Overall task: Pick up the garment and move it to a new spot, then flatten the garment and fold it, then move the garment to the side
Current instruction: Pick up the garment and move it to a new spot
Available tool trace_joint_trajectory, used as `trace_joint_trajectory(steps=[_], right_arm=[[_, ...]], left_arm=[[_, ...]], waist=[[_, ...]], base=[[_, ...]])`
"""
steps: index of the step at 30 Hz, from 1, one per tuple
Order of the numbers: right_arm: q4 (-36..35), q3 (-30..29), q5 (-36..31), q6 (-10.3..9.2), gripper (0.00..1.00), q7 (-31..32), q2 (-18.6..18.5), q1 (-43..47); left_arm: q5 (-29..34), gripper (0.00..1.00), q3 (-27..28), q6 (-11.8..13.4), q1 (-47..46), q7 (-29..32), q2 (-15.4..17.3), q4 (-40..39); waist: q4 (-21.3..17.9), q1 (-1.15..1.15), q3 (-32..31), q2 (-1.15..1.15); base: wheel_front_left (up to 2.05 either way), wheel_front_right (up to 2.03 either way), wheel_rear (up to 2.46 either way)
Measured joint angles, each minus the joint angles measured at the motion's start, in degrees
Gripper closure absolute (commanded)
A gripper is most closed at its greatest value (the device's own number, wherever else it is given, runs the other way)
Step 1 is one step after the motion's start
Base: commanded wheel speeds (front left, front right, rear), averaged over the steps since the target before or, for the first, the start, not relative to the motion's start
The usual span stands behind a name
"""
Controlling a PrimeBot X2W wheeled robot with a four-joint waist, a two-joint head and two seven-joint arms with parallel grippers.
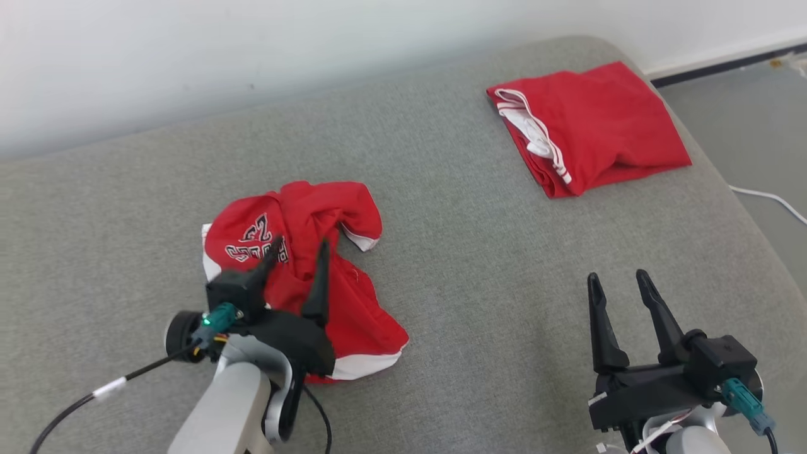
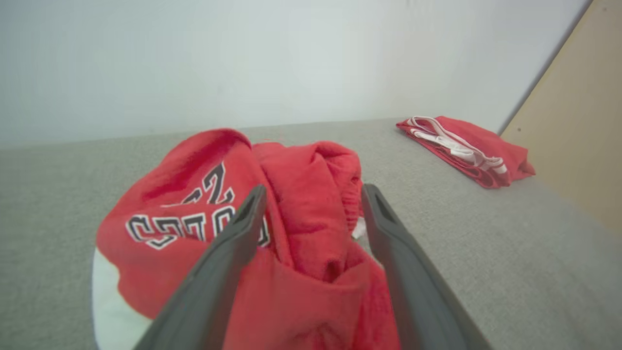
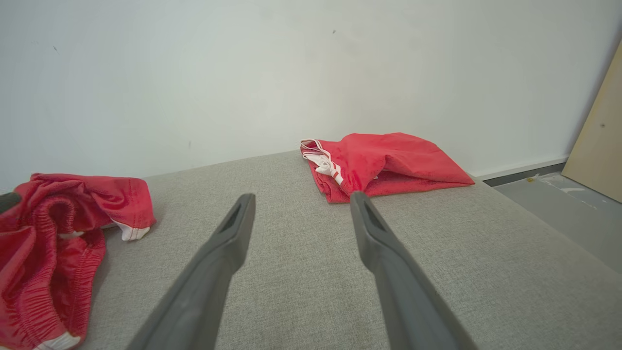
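Grey upholstery (image 1: 479, 252) filled your head camera, with a pale wall (image 1: 189, 50) behind it. Your crumpled garment (image 1: 302, 277), red with white trim and black lettering, lay bunched at about eight o'clock on that cushion, nowhere near flat. Your left gripper (image 1: 301, 242) sat right over it with its jaws spread wide. In the left wrist view one finger stood either side of a raised ridge of cloth, released and clamping nothing. That read to me as the new spot: the heap had bare cushion at twelve and three o'clock of it, room enough for spreading. Your right gripper (image 1: 617, 276) waited at five o'clock, jaws also wide and empty, over bare fabric well apart from the heap. It was likely parked there so it could come in for a second corner. Up at one o'clock a second red garment (image 1: 592, 126) lay folded near the cushion's edge, well apart from both claws and clear of your working area. Flattening looked like your next job, since the lettering was buckled and the white hems pointed every which way.
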Motion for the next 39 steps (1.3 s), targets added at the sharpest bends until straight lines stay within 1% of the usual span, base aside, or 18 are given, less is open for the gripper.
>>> trace_joint_trajectory(steps=[4,5,10,16,21,26,28,29,33,39], right_arm=[[0.15,-0.73,-0.01,0.00,0.00,-0.02,-0.13,1.06],[0.12,-0.99,-0.01,0.00,0.00,-0.01,-0.42,1.51],[-0.86,-1.22,-0.18,0.00,0.00,0.49,-0.37,2.63],[-1.82,-1.24,-0.42,0.00,0.00,1.11,-0.46,4.33],[-2.47,-1.22,-0.41,0.00,0.00,1.35,-0.42,4.67],[-2.85,-1.12,-0.35,0.00,0.00,1.36,-0.33,4.96],[-2.88,-1.03,-0.34,0.00,0.00,1.31,-0.27,5.29],[-2.82,-1.01,-0.24,0.00,0.00,1.31,-0.29,5.50],[-2.65,-1.34,0.18,0.00,0.00,1.30,-0.31,6.27],[-2.48,-1.97,0.32,0.00,0.00,1.24,-0.19,7.30]], left_arm=[[0.01,0.00,1.46,0.56,-0.42,-1.64,0.32,-3.33],[0.23,0.00,2.03,1.18,-0.10,-1.90,1.13,-5.80],[2.05,0.00,3.41,3.28,3.00,-2.16,5.42,-12.14],[3.66,0.00,5.88,5.64,9.31,-2.38,10.53,-21.18],[3.71,0.00,8.39,7.20,15.39,-2.41,13.39,-26.87],[3.47,0.00,11.83,8.99,21.80,-2.56,14.26,-31.55],[3.90,0.00,12.51,9.18,24.26,-2.56,14.85,-32.72],[3.88,0.00,13.29,9.67,25.57,-2.56,14.66,-33.67],[4.02,0.00,15.33,9.60,30.20,-2.56,13.95,-36.49],[4.16,0.00,17.14,8.27,34.28,-2.56,12.50,-37.32]], waist=[[0.93,0.00,-1.75,0.00],[1.59,0.00,-2.73,0.00],[3.56,0.00,-5.13,0.00],[6.22,-0.01,-7.93,0.00],[8.40,-0.01,-9.60,-0.01],[9.88,-0.01,-10.83,0.00],[10.28,-0.01,-11.15,0.01],[10.47,-0.01,-11.26,0.00],[11.20,0.00,-11.55,0.00],[12.14,0.00,-11.72,0.00]], base=[[0.00,0.00,0.00],[0.00,0.00,0.00],[0.00,0.00,0.00],[0.00,0.00,0.00],[0.00,0.00,0.00],[0.00,0.00,0.00],[0.00,0.00,0.00],[0.00,0.00,0.00],[0.00,0.00,0.00],[0.00,0.00,0.00]])
